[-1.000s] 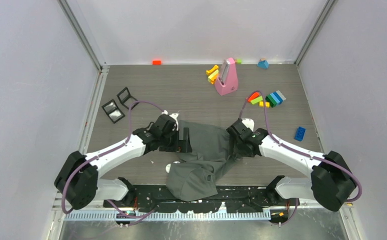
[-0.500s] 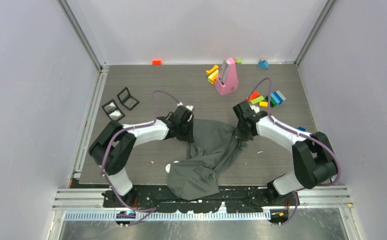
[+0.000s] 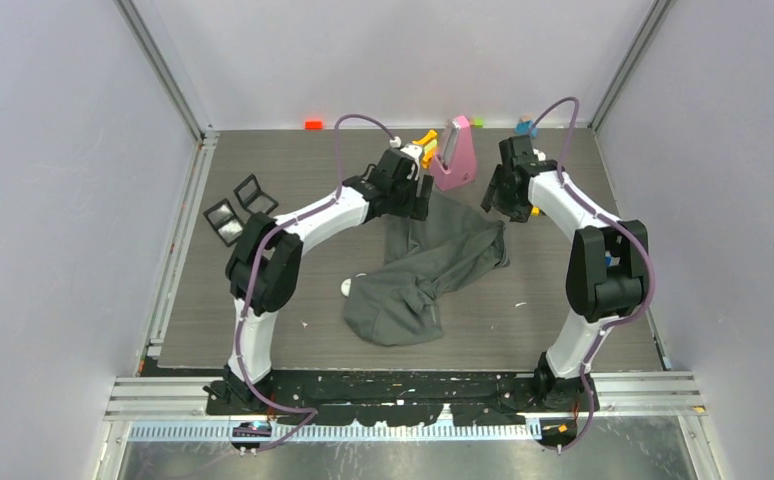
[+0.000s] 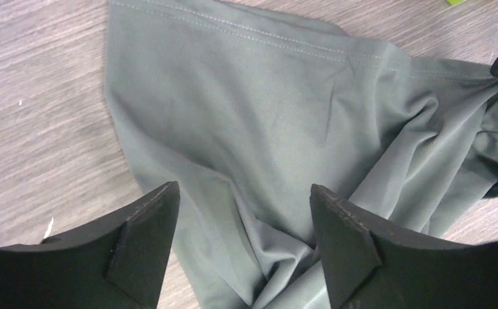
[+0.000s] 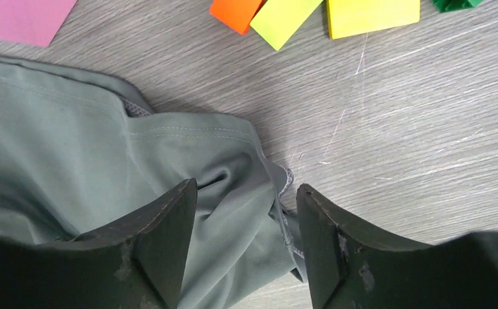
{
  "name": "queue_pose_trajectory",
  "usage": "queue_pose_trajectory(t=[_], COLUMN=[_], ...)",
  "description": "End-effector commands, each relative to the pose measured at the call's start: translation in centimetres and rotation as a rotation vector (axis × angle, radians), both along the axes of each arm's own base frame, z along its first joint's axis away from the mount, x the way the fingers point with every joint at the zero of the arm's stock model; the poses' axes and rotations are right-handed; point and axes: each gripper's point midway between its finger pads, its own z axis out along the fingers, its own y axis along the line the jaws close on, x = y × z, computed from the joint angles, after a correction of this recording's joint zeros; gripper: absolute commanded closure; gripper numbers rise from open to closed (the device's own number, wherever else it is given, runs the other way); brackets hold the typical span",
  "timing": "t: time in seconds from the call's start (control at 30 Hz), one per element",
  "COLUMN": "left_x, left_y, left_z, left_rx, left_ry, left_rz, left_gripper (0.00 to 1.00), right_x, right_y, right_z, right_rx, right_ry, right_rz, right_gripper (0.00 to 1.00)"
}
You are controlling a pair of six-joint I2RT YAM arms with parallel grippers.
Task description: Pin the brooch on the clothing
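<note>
The clothing (image 3: 428, 270), a dark grey T-shirt, lies crumpled in the middle of the table, its far hem stretched wide. My left gripper (image 3: 415, 200) hovers over the hem's left corner. In the left wrist view my left gripper (image 4: 243, 190) is open, with folds of shirt (image 4: 266, 116) below it and nothing pinched. My right gripper (image 3: 496, 202) is at the hem's right corner. My right gripper (image 5: 246, 187) is also open above a bunched seam of the shirt (image 5: 73, 161). A small white thing (image 3: 348, 287) sits at the shirt's left edge. No brooch shows plainly.
A pink wedge-shaped stand (image 3: 453, 155) is just beyond the shirt, with yellow blocks (image 3: 425, 142) beside it. Orange, lime and yellow blocks (image 5: 285, 16) lie just beyond and partly under the right gripper. Two black square frames (image 3: 238, 208) lie at the left. An orange block (image 3: 313, 124) is by the back wall.
Both arms have swung toward the far side of the table. The shirt has been drawn away from the near edge, and its far hem is now spread between the two grippers.
</note>
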Motion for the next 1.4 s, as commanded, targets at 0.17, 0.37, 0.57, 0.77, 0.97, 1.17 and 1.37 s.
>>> queue_pose_trajectory(t=[0.17, 0.37, 0.57, 0.77, 0.97, 1.17, 1.37], left_x=[-10.7, -18.3, -20.0, -21.1, -20.9, -21.0, -19.5], left_y=[-0.1, -0.1, 0.9, -0.3, -2.0, -1.3, -0.4], left_z=[2.9, 1.0, -1.1, -2.5, -3.2, -5.9, -0.3], left_rx=[0.096, 0.18, 0.263, 0.273, 0.272, 0.348, 0.188], left_ry=[-0.038, 0.01, 0.016, 0.024, -0.004, 0.011, -0.091], left_rz=[-0.082, -0.016, 0.032, -0.01, -0.027, -0.028, -0.02], left_gripper=[0.12, 0.08, 0.12, 0.25, 0.28, 0.65, 1.0], right_x=[-4.4, -8.2, -11.2, -13.2, -14.1, -14.7, -15.5], right_y=[3.2, 2.7, 3.3, 3.4, 3.2, 3.1, 4.0], right_z=[1.5, 0.9, 1.4, 2.1, 2.6, 2.7, 4.0], right_rx=[0.19, 0.185, 0.21, 0.222, 0.219, 0.219, 0.267], right_ry=[0.031, 0.057, 0.037, 0.012, -0.001, 0.001, -0.031], right_rz=[0.111, 0.081, 0.093, 0.099, 0.1, 0.106, 0.176], right_gripper=[0.28, 0.31, 0.34, 0.35, 0.35, 0.35, 0.34])
